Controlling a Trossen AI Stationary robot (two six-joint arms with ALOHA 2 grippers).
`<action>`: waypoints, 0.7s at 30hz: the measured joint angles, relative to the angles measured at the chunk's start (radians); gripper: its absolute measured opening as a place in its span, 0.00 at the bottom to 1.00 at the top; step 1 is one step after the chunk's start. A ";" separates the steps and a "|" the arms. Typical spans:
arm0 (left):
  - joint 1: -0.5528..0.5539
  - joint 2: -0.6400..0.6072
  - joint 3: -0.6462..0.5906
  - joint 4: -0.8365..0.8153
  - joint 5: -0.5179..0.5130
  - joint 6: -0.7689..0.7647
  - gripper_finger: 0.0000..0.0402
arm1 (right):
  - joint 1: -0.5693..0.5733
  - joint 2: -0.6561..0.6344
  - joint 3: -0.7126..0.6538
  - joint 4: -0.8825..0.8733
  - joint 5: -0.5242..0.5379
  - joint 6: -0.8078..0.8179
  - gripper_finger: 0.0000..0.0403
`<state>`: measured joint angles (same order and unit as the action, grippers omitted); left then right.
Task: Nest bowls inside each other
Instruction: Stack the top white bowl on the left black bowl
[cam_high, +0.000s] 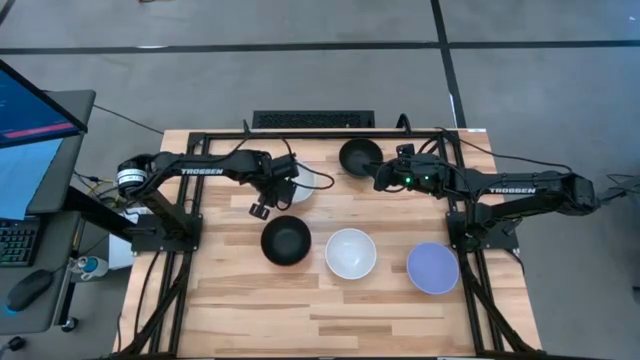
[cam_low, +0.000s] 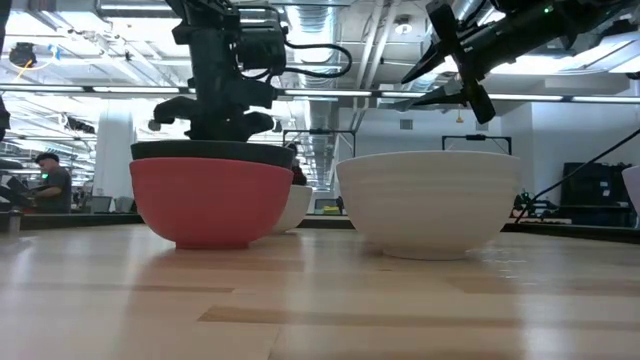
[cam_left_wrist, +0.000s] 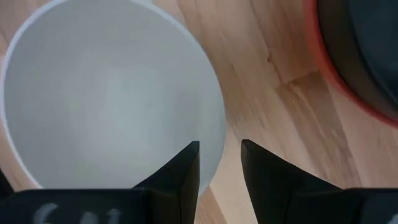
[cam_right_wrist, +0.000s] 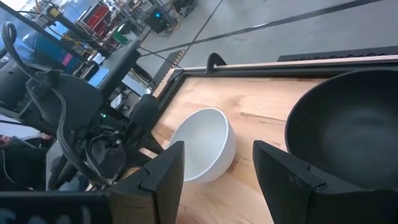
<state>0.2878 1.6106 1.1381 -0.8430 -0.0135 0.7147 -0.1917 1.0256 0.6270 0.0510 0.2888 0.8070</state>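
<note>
A black bowl (cam_high: 286, 240) sits nested in a red bowl (cam_low: 205, 200) at mid-table. Beside it to the right stand a white bowl (cam_high: 351, 253) and a lavender-blue bowl (cam_high: 432, 267). A second white bowl (cam_high: 306, 183) and a second black bowl (cam_high: 359, 157) stand near the far edge. My left gripper (cam_left_wrist: 219, 158) is open and hovers over the far white bowl's rim (cam_left_wrist: 217, 124), one finger above the inside and one above the outside. My right gripper (cam_right_wrist: 217, 149) is open in the air beside the far black bowl (cam_right_wrist: 348, 124).
A black strip lies beyond the table's far edge. Black frame rails (cam_high: 300, 133) run along the far edge and down both sides. Bare wood (cam_high: 330, 315) fills the near part of the table. A person (cam_low: 50, 180) sits far off in the room.
</note>
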 joint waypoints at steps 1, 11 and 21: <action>0.000 0.009 -0.007 0.016 0.000 -0.002 0.27 | 0.000 0.000 0.000 -0.002 0.000 0.000 0.53; -0.020 0.078 -0.039 0.064 -0.052 -0.048 0.27 | 0.002 0.000 0.000 -0.024 -0.001 0.016 0.53; -0.026 0.078 -0.033 0.136 -0.076 -0.083 0.16 | 0.002 0.000 0.000 -0.026 -0.003 0.016 0.53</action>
<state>0.2617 1.6890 1.1049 -0.7066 -0.0894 0.6315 -0.1902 1.0258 0.6270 0.0252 0.2855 0.8227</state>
